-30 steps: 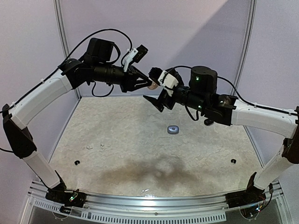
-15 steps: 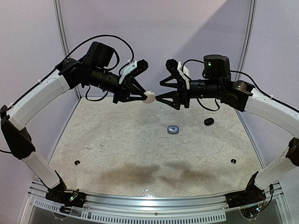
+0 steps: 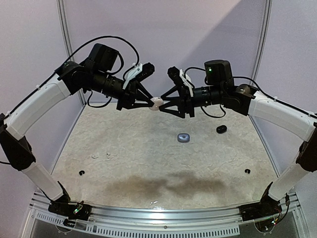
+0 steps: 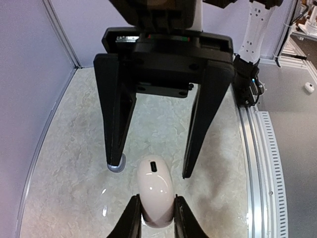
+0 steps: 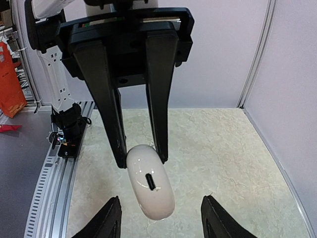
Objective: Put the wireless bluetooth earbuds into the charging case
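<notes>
White charging case [image 3: 156,102] held in mid-air between both claws, earbuds down on the tabletop [image 3: 148,168].
Left claw [image 4: 156,218] is pinched narrow on one end of the white charging case. Right claw [image 5: 161,218] is spread wide, fingers straddling the case's other end, not touching it. White earbuds [image 3: 94,156] lie near the left edge, with one black earbud [image 3: 81,173] front left and another [image 3: 247,171] front right. A grey case [image 3: 184,138] and a black case [image 3: 221,129] sit on the tabletop.

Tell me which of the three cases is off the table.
The white case, held mid-air in the left hand; the grey case and black case lie on the table.
</notes>
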Controlling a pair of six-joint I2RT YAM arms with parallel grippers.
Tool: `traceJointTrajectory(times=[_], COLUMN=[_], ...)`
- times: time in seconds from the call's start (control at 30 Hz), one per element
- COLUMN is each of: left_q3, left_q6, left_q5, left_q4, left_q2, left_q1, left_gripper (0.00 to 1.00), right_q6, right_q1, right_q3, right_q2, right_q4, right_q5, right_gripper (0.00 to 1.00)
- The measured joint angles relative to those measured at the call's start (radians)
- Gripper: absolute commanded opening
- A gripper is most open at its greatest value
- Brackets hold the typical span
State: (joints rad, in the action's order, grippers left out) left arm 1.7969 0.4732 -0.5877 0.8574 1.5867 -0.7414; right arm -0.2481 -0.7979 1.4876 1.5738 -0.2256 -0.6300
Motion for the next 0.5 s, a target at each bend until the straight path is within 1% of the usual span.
traceJointTrajectory(times=[0.1,0.23,0.3,0.4,0.5], left_q3=[-0.013,-0.042,-0.044,-0.044,-0.044], left_q6=[-0.043,-0.106,-0.084,-0.011,0.021], left_q5=[0.023,0.049,0.054,0.067,0.068], left_q4=[-0.012,-0.061,-0.058,-0.03,-0.014], left_q2=[-0.011,-0.029,-0.031,-0.031,-0.031], left_q1=[0.0,0.007,0.006,0.004,0.002], left_gripper=[0.0,0.0,0.0,0.0,0.0], right_q6=[0.012,0.047,0.056,0.061,0.061], right_q1=[0.002,0.012,0.017,0.021,0.021], right_q3=[-0.004,-0.047,-0.077,-0.087,-0.082], right_q2=[0.001,-0.005,-0.013,-0.019,-0.02], right_q4=[0.005,0.061,0.077,0.077,0.076], right_q5=[0.002,0.017,0.031,0.052,0.049], right_gripper=[0.63,0.66,0.66,0.64,0.57])
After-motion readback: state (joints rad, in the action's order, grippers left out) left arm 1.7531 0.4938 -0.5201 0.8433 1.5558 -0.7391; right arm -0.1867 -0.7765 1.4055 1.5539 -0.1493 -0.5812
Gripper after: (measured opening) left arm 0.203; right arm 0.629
